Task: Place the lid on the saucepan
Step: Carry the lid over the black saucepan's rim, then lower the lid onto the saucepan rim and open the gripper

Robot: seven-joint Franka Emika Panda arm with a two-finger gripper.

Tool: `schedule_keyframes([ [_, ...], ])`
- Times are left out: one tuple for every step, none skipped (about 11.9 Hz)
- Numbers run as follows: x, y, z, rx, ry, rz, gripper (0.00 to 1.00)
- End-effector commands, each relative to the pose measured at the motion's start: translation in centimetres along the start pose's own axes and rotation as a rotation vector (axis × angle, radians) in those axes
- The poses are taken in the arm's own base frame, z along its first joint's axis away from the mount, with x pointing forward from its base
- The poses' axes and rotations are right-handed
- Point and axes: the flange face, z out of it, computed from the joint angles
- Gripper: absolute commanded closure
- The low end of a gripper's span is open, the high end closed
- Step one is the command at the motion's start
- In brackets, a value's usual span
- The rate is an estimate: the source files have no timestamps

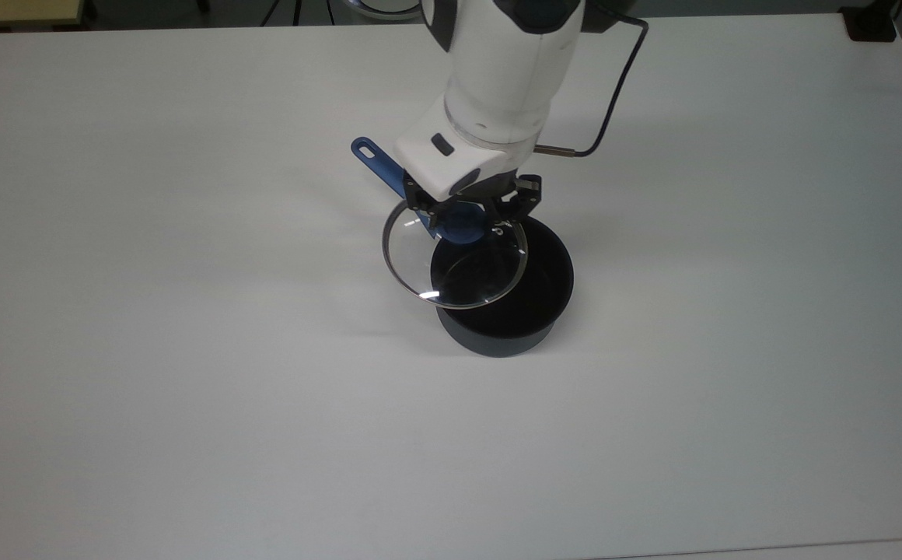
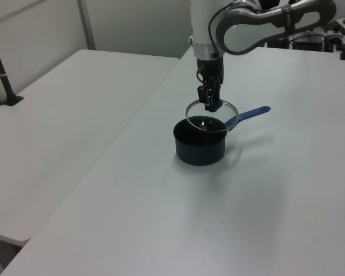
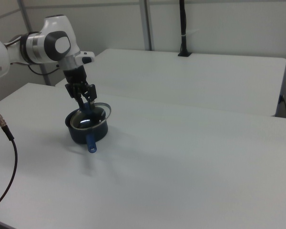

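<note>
- The white worktop (image 1: 187, 350) holds the pan, and its big left part in the top view is bare.
- The pan's long blue handle (image 1: 377, 159) sticks out from the pan toward 10 o'clock in the top view. Its far end has a slot hole.
- The lid (image 1: 455, 253) is a clear glass circle with a shiny metal edge. It is up in the air, tipped a little, not flat on the pan.
- In the top view the lid covers the pan's 9 o'clock side and hangs out past that edge. The pan's 3 o'clock side is not covered.
- The tool (image 1: 470, 218) is pinched shut on the lid's blue knob (image 1: 460, 224), with one dark finger on each side of it.
- The white arm (image 1: 509, 70) comes down to the tool from 12 o'clock in the top view. A thin dark cable (image 1: 614, 101) loops beside it.
- The pan (image 1: 529, 319) is small, deep and round, dark outside and black inside. It sits near the middle of the worktop.
- In the left view the lid (image 2: 211, 115) hangs just above the pan (image 2: 200, 148), on its far side.
- In the right view the lid (image 3: 93, 114) sits over the pan (image 3: 86, 130), and the handle points toward the camera.
</note>
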Motion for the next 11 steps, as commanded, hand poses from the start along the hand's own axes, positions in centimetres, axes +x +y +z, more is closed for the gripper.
schedule_keyframes([
  [0.1, -1.8, -0.3, 0.04, -0.016, 0.024, 0.6],
  [0.1, -2.0, -0.4, 0.046, -0.01, 0.023, 0.6],
  [0.1, -2.3, -0.4, 0.055, -0.006, 0.023, 0.59],
  [0.2, -2.4, -0.4, 0.066, -0.006, 0.032, 0.58],
  [0.4, -2.4, -0.5, 0.069, 0.009, 0.034, 0.58],
  [0.6, -2.7, 0.0, 0.069, 0.012, 0.036, 0.58],
  [0.8, -2.8, -0.3, 0.07, 0.02, 0.035, 0.58],
  [0.9, -3.0, -0.2, 0.072, 0.021, 0.035, 0.58],
  [0.9, -3.1, -0.1, 0.071, 0.02, 0.034, 0.58],
  [0.9, -3.4, 0.3, 0.069, 0.014, 0.033, 0.57],
  [1.0, -3.8, 0.0, 0.075, 0.02, 0.038, 0.56],
])
